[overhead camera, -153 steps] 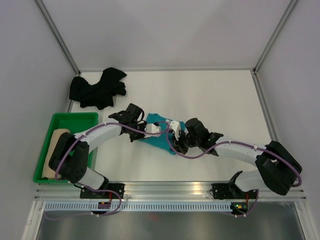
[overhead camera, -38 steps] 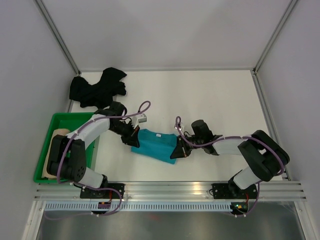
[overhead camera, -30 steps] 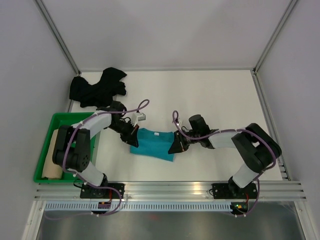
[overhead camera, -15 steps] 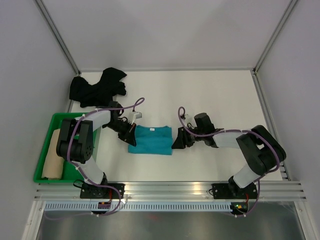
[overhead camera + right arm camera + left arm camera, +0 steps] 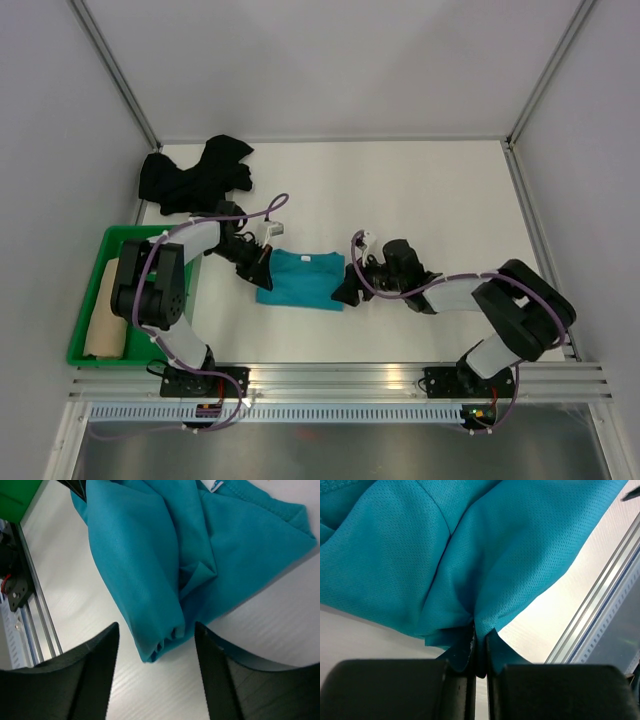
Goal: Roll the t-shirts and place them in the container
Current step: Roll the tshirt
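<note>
Lying folded flat mid-table between both grippers: teal shirt (image 5: 300,280). Clamped on a pinch of its left edge: left gripper (image 5: 480,655). Spread wide at its right end, gripping nothing: right gripper (image 5: 156,640).

To roll well: smooth the bunched corner first, keep the edges square, start at one short end, turn tight and even, and pin the far end against sliding.

Heaped far left: black shirt (image 5: 195,178). Already rolled, in tray (image 5: 150,233): tan shirt (image 5: 108,320).

No legible writing; just a white neck tag (image 5: 216,486), too small to read.

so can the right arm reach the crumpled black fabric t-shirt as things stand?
Probably not: the black t-shirt lies in the far left corner, with the left arm and teal fabric t-shirt between.
</note>
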Controlling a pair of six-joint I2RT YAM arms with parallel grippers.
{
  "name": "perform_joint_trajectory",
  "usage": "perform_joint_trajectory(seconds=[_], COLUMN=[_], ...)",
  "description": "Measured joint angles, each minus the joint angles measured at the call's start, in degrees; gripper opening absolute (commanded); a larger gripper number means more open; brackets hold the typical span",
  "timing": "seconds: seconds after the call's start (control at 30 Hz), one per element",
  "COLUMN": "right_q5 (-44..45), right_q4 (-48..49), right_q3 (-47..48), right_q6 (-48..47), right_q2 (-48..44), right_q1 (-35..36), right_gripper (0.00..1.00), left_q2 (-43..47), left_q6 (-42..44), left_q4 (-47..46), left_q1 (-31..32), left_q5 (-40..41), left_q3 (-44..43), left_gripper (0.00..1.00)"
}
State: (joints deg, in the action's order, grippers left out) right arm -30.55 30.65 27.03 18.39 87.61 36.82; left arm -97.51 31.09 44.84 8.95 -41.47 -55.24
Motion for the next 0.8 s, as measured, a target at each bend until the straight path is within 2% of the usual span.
perform_joint_trajectory(seconds=[0.03,0.07,0.1,0.13,0.17,0.27,0.37,0.43,0.47,0.7,0.8], right_q5=[0.2,0.4,0.4,0.5,0.3,-0.4,-1.4,-2.4,-3.0,-7.8,-9.4], right_q4=[1.8,3.9,6.2,8.2,9.8,12.9,13.9,14.2,14.3,11.5,8.4], right_q3=[0.0,-0.2,-0.4,-0.5,-0.5,-0.2,-0.2,-0.2,-0.2,0.1,-0.7], right_q6=[0.7,1.6,2.8,3.6,5.0,8.0,10.0,10.8,11.3,13.6,14.2], right_q2=[1.7,3.3,4.7,5.8,6.8,9.1,9.8,9.8,9.9,10.2,7.9], right_q1=[0.6,0.9,0.9,0.9,0.9,0.8,0.6,0.2,-0.2,-1.6,-1.2], right_gripper=[0.58,0.48,0.27,0.19,0.10,0.01,0.00,0.00,0.00,0.00,0.00], left_q2=[0.3,0.5,0.8,1.2,1.6,3.0,4.7,5.4,5.7,6.0,8.9], left_q6=[0.0,0.0,0.0,0.1,0.2,0.0,0.0,-0.1,-0.3,-0.6,0.0], left_q4=[0.0,0.0,-0.1,-0.1,-0.2,-0.3,-0.7,-1.2,-1.6,-1.7,-0.6], left_q1=[0.0,0.0,0.0,0.0,0.0,-0.6,-2.5,-3.5,-3.8,-4.0,-4.0], left_q5=[0.0,0.0,0.0,0.0,0.0,-0.5,-1.0,-1.1,-1.2,-2.2,-2.2], left_q3=[0.0,0.0,0.0,0.0,0.1,0.1,0.1,0.1,0.1,0.7,2.4], left_gripper=[0.12,0.17,0.23,0.34,0.38,0.41,0.36,0.21,0.05,0.02,0.02])
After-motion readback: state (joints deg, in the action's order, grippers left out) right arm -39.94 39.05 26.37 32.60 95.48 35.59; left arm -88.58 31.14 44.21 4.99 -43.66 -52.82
